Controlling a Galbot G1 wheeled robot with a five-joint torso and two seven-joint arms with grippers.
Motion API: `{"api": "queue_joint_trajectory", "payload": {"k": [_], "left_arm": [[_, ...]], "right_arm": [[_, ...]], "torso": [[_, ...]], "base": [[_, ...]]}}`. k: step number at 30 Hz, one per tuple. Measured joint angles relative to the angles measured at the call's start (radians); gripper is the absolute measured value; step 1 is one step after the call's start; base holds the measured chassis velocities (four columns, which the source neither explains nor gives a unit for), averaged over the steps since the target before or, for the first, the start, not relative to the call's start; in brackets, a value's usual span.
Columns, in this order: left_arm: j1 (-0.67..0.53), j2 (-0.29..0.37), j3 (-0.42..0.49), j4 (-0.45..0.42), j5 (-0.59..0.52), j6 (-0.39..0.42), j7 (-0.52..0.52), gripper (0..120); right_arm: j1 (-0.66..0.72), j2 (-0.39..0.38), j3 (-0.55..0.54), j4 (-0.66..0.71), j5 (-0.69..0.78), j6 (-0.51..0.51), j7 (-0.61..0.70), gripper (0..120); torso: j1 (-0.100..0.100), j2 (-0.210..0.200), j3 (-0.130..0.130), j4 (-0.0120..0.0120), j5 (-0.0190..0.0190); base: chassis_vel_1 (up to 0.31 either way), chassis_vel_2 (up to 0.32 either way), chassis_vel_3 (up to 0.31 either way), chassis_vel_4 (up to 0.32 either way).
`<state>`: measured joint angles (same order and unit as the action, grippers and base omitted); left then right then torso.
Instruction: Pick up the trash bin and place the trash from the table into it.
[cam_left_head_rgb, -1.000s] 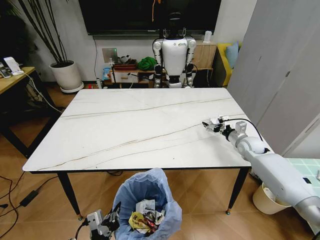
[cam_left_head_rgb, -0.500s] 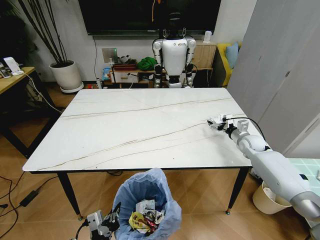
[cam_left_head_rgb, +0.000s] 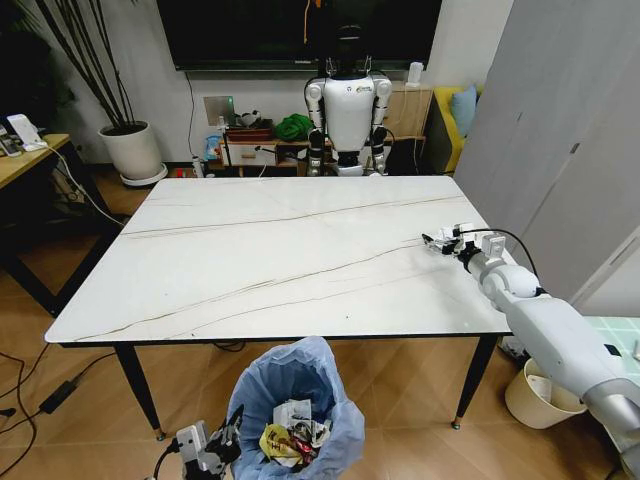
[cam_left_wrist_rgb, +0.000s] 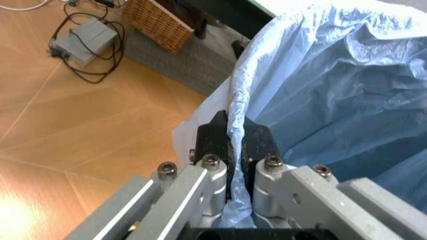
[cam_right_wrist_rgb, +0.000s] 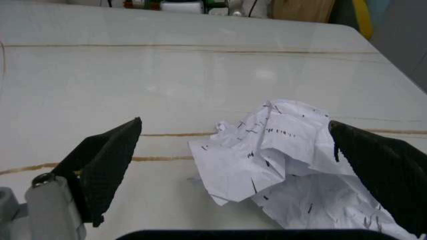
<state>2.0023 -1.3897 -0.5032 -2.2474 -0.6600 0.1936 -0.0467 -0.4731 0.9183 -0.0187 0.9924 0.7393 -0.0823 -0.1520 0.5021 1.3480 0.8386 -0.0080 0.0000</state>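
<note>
I have the white marble-look table (cam_left_head_rgb: 290, 250) nearly bare. The bin lined with crinkly blue plastic (cam_left_head_rgb: 300, 400) sits at its near edge, my left gripper (cam_left_wrist_rgb: 233, 150) pinched on the bag rim. My right gripper (cam_right_wrist_rgb: 233, 165), fingers spread wide, straddles crumpled white printed paper (cam_right_wrist_rgb: 280, 150) at the right edge; probably loose, so I'd close low and centred

Left gripper (cam_left_wrist_rgb: 235, 145) clamped on trash bin (cam_left_wrist_rgb: 333, 75) liner
</note>
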Motion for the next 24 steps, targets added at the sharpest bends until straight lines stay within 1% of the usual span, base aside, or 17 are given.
{"api": "queue_joint_trajectory", "payload": {"k": [8,13,14,16,17,18,20,21,23,24], "left_arm": [[0.001,0.000,-0.004,-0.001,-0.003,0.000,0.001,0],[0.000,0.000,-0.005,-0.001,-0.005,0.000,0.001,0],[0.000,0.000,-0.005,-0.001,-0.005,0.000,0.001,0],[-0.001,0.000,-0.004,0.000,-0.005,0.000,0.001,0],[-0.001,0.000,-0.004,0.000,-0.005,0.000,0.001,0],[-0.001,0.000,-0.003,0.000,-0.005,-0.001,0.001,0],[-0.001,-0.001,-0.002,0.000,-0.005,-0.001,0.001,0],[-0.001,-0.001,-0.002,0.000,-0.005,-0.001,0.001,0],[-0.001,-0.002,-0.002,0.000,-0.005,-0.001,0.001,0],[-0.001,-0.002,-0.003,0.000,-0.005,-0.002,0.001,0]], "right_arm": [[0.026,0.026,-0.011,-0.068,-0.004,0.006,-0.023,99],[0.027,0.029,-0.011,-0.084,-0.004,0.012,-0.027,79],[0.027,0.029,-0.011,-0.084,-0.004,0.012,-0.027,79],[0.025,0.027,-0.010,-0.084,-0.005,0.012,-0.027,68],[0.025,0.027,-0.010,-0.084,-0.005,0.012,-0.027,68],[0.025,0.026,-0.010,-0.083,-0.005,0.012,-0.027,61],[0.023,0.025,-0.009,-0.083,-0.007,0.012,-0.026,52],[0.023,0.025,-0.009,-0.083,-0.007,0.012,-0.026,52],[0.019,0.025,-0.008,-0.082,-0.010,0.013,-0.026,42],[0.017,0.025,-0.008,-0.082,-0.011,0.013,-0.026,39]], "torso": [[0.000,0.000,0.000,0.0002,0.0000],[0.000,0.000,0.000,0.0001,0.0000],[0.000,0.000,0.000,0.0001,0.0000],[0.000,0.000,0.000,0.0000,0.0001],[0.000,0.000,0.000,0.0000,0.0001],[0.000,0.000,0.000,0.0000,0.0000],[0.000,0.000,0.000,0.0000,0.0000],[0.000,0.000,0.000,0.0000,0.0000],[0.000,0.000,0.000,0.0000,0.0000],[0.000,0.000,0.000,0.0000,0.0001]], "base": [[0.000,0.000,0.000,0.000],[0.000,0.000,0.000,0.000],[0.000,0.000,0.000,0.000],[0.000,0.000,0.000,0.000],[0.000,0.000,0.000,0.000],[0.000,0.000,0.000,0.000],[0.000,0.000,0.000,0.000],[0.000,0.000,0.000,0.000],[0.000,0.000,0.000,0.000],[0.000,0.000,0.000,0.000]]}}
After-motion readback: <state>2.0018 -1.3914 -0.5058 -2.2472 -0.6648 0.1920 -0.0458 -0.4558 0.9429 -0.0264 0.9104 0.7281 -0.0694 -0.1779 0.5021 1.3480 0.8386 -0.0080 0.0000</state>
